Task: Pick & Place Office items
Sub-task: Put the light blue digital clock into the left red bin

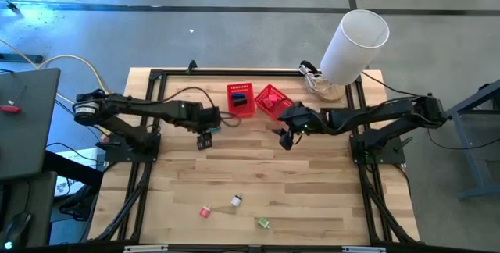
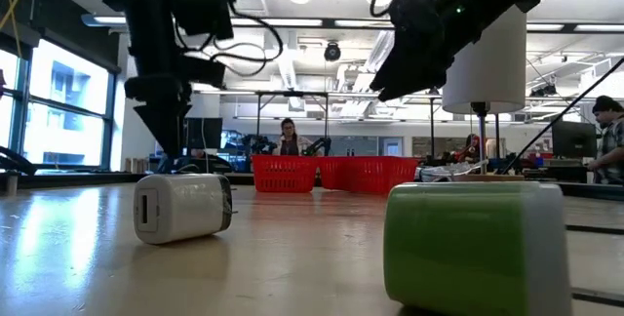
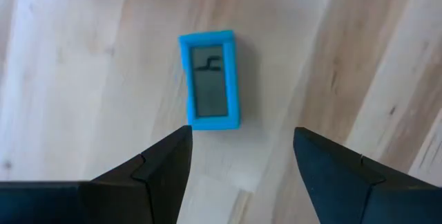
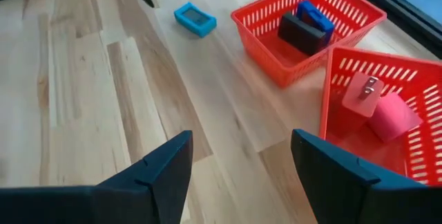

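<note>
While the left gripper hangs over the table with its fingers spread wide and nothing between them, the teal item lies flat on the wood just beyond its fingertips, clear of both. In the overhead view that gripper sits at about ten o'clock from the table's centre, just short of the left basket. The right gripper is also wide open and empty, hovering at about one o'clock from centre, near the right basket.

The two red mesh baskets stand side by side at twelve o'clock. The left one holds a black rectangle with a blue piece beside it; the right one holds a red block and a pink item.

Three items lie well apart from the arms, around six o'clock: the red-white item, the whitish item and the green item. From table height the whitish one seems to lie on its side, though its far end is hidden. A big white cylinder stands at the two o'clock corner.
</note>
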You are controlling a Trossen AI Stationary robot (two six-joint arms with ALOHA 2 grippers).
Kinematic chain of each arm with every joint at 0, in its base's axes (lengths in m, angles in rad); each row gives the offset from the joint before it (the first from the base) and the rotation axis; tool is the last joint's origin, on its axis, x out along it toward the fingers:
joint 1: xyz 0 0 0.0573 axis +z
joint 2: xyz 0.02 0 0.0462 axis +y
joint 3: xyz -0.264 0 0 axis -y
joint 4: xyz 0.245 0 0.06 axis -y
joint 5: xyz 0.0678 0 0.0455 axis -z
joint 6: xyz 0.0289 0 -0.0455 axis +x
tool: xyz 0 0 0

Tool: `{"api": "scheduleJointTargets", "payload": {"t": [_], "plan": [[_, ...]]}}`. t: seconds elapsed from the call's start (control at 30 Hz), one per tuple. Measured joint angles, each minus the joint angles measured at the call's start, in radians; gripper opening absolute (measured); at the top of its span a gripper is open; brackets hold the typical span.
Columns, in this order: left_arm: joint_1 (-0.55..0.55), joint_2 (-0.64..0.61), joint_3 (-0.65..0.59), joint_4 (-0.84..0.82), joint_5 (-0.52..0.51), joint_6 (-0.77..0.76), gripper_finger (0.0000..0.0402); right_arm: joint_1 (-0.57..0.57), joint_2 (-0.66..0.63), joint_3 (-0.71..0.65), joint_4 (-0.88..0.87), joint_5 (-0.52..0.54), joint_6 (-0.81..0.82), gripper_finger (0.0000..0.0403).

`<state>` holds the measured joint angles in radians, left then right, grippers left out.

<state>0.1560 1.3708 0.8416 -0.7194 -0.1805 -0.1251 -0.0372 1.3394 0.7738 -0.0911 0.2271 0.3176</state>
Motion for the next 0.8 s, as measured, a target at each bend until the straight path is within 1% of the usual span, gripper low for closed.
{"api": "scheduleJointTargets", "payload": {"t": [0.13,0.23,0.43,0.63,0.8], "plan": [[0.073,0.000,-0.010,0.007,0.066,-0.002,0.0243,-0.002,0.022,0.000,0.022,0.002,-0.003,0.0233],[0.098,0.000,-0.010,0.015,0.100,0.018,0.0243,-0.003,0.026,0.000,0.034,0.005,-0.006,0.0233],[0.102,0.000,-0.010,0.021,0.075,0.010,0.0243,-0.003,0.027,0.000,0.036,0.005,-0.007,0.0233],[0.102,0.032,-0.010,0.049,0.072,-0.134,0.0243,-0.003,0.027,0.000,0.036,0.005,-0.008,0.0233],[0.102,0.076,-0.010,0.070,0.080,-0.130,0.0243,-0.005,0.027,0.000,0.045,0.005,-0.008,0.0233]]}}
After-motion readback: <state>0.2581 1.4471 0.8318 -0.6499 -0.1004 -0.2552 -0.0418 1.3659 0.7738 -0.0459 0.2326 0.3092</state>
